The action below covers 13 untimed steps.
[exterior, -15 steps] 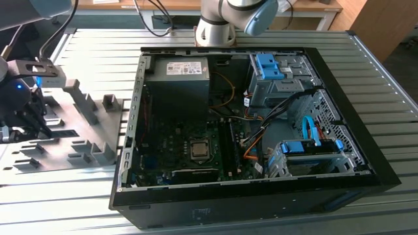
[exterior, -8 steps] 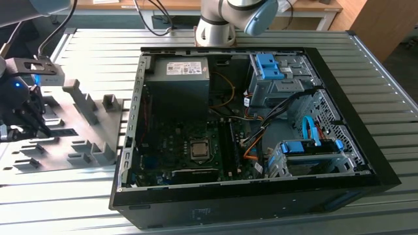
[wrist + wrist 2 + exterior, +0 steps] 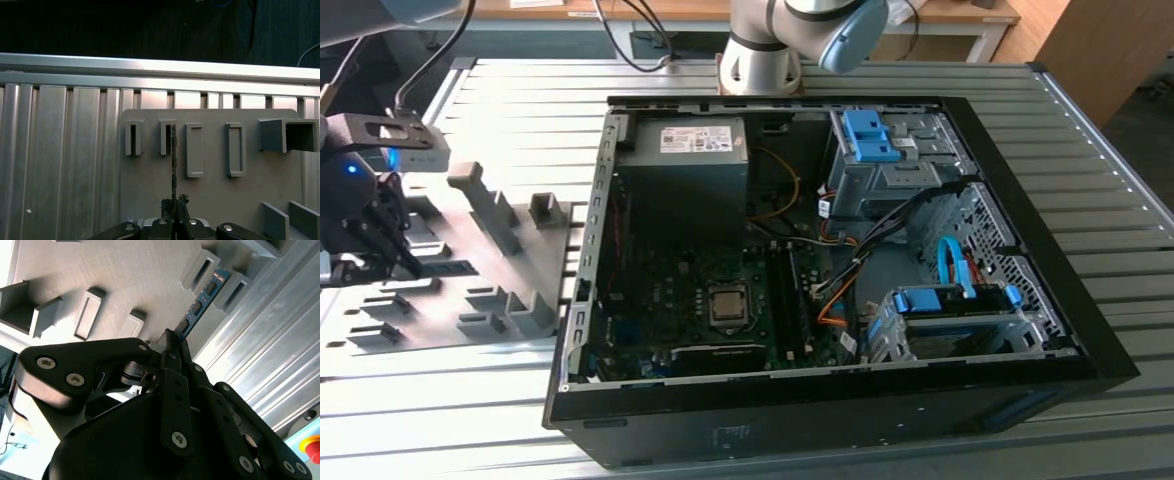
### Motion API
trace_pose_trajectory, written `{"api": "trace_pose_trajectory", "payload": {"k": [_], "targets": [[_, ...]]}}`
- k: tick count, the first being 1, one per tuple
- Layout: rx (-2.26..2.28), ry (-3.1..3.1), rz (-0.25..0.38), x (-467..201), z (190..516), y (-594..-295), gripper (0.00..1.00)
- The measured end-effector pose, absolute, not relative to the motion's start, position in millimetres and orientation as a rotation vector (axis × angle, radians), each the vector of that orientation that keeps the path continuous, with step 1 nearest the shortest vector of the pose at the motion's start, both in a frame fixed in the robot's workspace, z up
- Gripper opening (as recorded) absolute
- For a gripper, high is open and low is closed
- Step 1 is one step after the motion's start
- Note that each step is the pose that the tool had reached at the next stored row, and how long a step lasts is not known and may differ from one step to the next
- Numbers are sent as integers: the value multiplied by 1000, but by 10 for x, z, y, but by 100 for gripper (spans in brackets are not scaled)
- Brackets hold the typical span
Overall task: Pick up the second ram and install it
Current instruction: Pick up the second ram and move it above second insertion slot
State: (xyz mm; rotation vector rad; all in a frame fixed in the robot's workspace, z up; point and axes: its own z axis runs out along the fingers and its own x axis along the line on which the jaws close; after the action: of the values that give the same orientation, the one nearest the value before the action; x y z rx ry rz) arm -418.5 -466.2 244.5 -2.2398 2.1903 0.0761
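Although the contact itself lies in shadow, the claw (image 3: pixel 174 202) looks closed on the near end of the second ram (image 3: pixel 173 165), with its fingers (image 3: pixel 172 370) pressed against the two flat faces. The stick stands on edge and runs straight away from the fingertips. Its far end is free, held above the gray tray (image 3: pixel 150 190) and out of the slotted holder blocks. I judge it light and stiff but thin. It would likely resent twisting or hard pressure on the chips, so a hold on the flat faces near one end, clear of the contact edge, seems sound.

Beyond the tray lies the ribbed metal surface (image 3: pixel 60 165). In the exterior view the open computer case (image 3: pixel 854 250) sits well apart, toward the exterior view's right. The stick's lower edge is hidden by the claw. The memory slots on the board show as dark strips beside the processor, but I cannot tell whether any is filled.
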Motion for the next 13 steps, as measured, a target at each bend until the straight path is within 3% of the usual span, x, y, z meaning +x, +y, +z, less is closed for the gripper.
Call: {"api": "trace_pose_trajectory", "payload": {"k": [13], "targets": [[-2240,2190,76,-4185,2572,-4662,14]]}}
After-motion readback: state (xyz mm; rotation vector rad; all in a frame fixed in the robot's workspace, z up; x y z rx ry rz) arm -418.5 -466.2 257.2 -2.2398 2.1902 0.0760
